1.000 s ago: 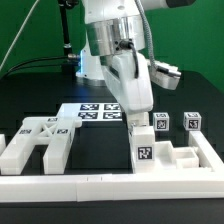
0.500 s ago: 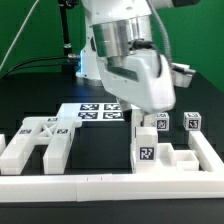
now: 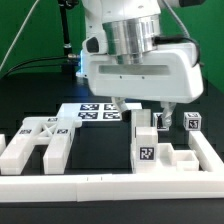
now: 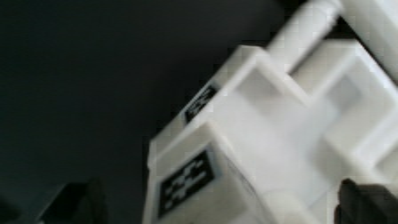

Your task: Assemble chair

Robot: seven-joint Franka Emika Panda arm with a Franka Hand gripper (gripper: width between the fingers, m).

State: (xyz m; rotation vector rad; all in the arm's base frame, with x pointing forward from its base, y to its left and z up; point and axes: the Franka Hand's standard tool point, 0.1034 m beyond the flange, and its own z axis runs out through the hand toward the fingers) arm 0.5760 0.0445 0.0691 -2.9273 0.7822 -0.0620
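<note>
The end effector hangs with its broad white body face-on in the exterior view. Its fingers are spread wide and pinch nothing. It sits over the near corner of the marker board, at the end toward the exterior view's right.

The chair is in loose white parts on the black surface. A tall block with a square tag on its front stands upright just in front of that same corner of the marker board, directly under the spread fingers. A low stepped piece touches it on the side away from the marker board. Two small tagged cubes stand beyond the marker board's end toward the exterior view's right. An H-shaped piece with tags on top lies flat off the marker board's opposite end.

In the blurred wrist view, the tall block fills the space between the dark fingertips, with a clear gap on one side.
</note>
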